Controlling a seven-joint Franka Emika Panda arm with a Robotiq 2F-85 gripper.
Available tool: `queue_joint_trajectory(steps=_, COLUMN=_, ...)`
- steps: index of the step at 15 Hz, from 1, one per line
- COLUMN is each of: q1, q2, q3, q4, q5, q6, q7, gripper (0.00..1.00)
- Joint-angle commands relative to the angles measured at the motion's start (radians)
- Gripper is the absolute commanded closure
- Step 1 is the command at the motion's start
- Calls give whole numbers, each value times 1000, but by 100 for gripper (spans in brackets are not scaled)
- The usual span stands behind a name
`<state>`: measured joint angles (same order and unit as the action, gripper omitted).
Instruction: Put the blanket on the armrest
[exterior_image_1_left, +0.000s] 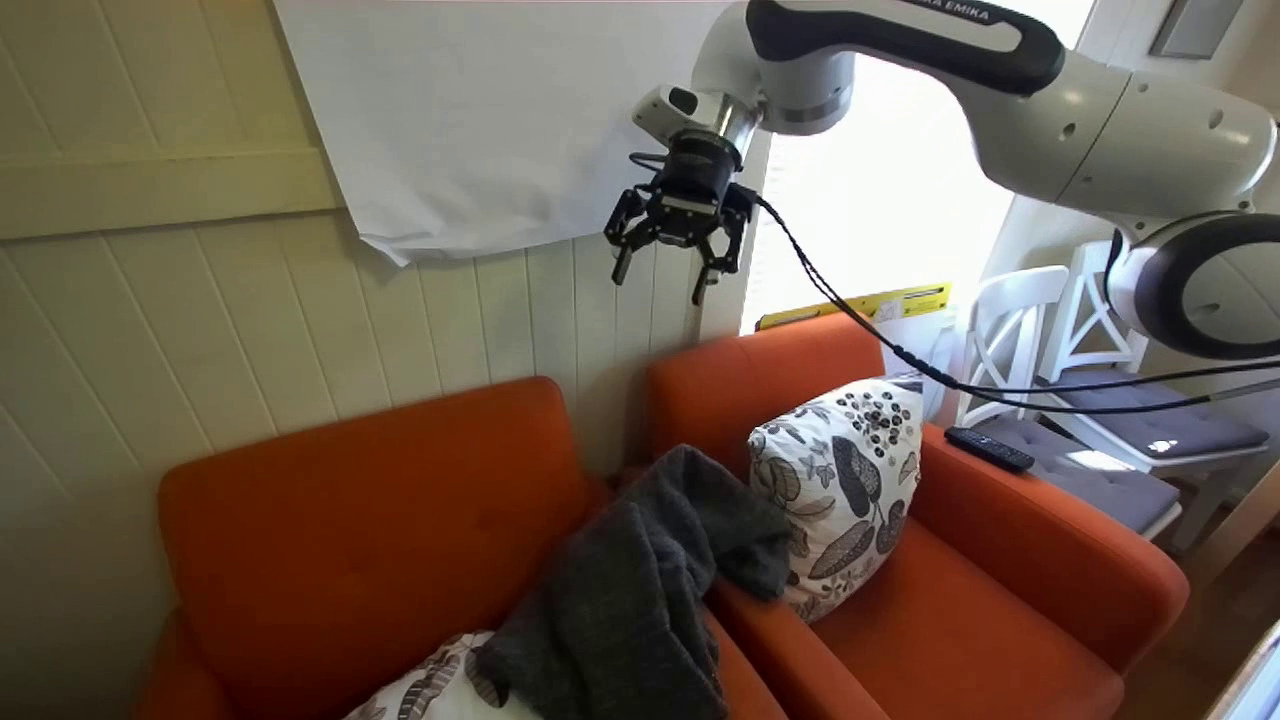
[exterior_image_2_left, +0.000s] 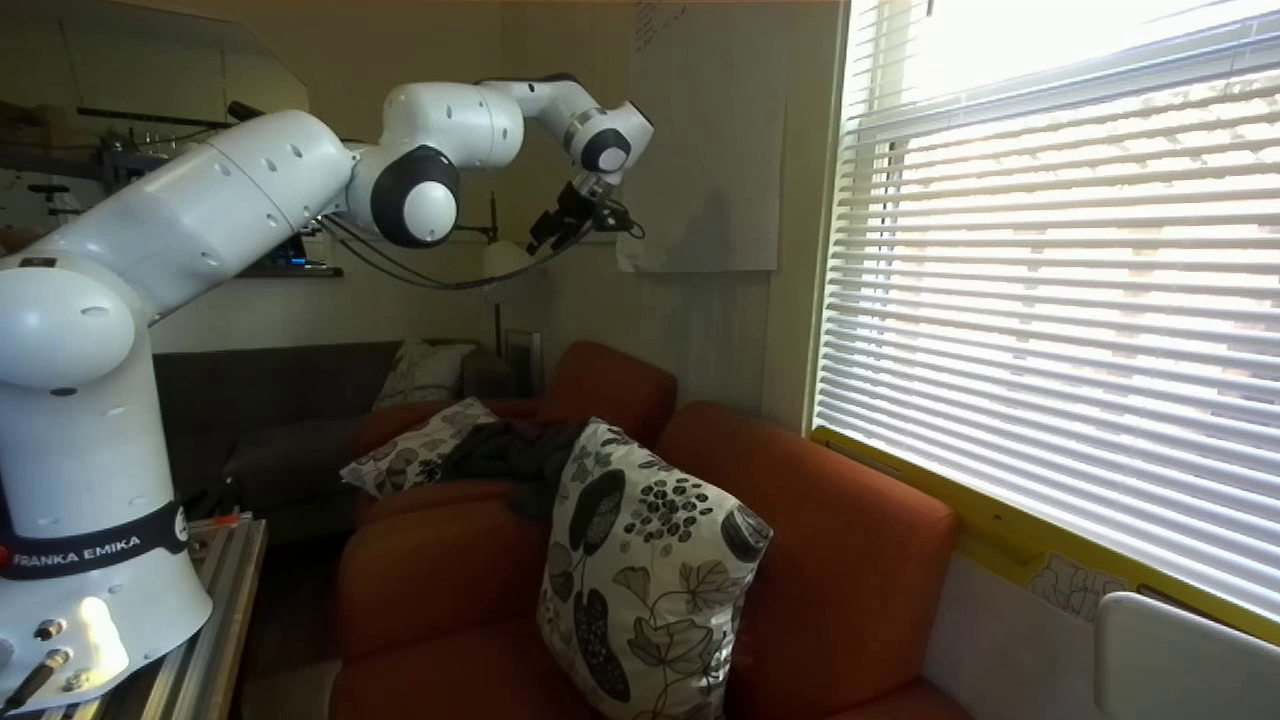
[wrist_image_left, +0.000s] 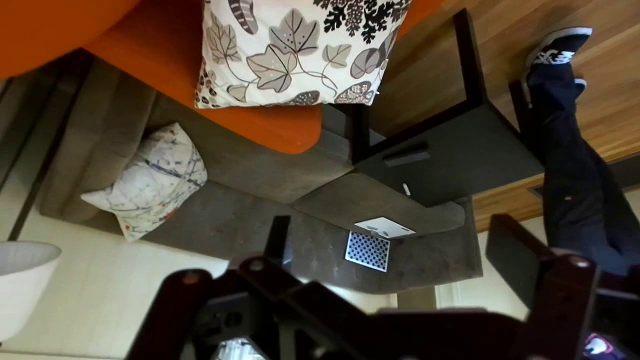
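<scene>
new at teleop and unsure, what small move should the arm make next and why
Probably lower the open black tool toward the bunched dark grey cloth blanket. The tool hangs empty high above it, and though the blanket lies partly over the orange upholstered armrest, part spreads toward a white leaf-patterned cushion.

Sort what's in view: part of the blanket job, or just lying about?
For the job: blanket; armrest (which one is meant is unclear); gripper.
Just lying about: remote; leafy pillows; white chairs; lamp.
</scene>
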<state>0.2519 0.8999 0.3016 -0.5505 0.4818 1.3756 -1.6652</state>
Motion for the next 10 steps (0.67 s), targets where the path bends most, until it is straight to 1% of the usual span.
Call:
queue_joint_trajectory(steps=1, q1=22, q2=-96, q3=-57, q4=-94, q5=-29, q6=54, q7=157, gripper=0)
queue_joint_trajectory(steps=3, q1=31, q2=-136, q3=-81, q4=-134, q5=-25, q6=96, q7=247, gripper=0)
queue_joint_trajectory(steps=4, q1=19, q2=-63, q3=-51, q4=-39, q5=-4, q6=46, q7=176, gripper=0)
queue_joint_trajectory(steps=6, q1=26, q2=-89, q3=-65, q4=-63, q5=-4, q6=67, q7=221, gripper=0)
queue_joint_trajectory(steps=10, q1=26, q2=-101, q3=-72, q4=-81, q5=-5, q6=70, q7=232, gripper=0)
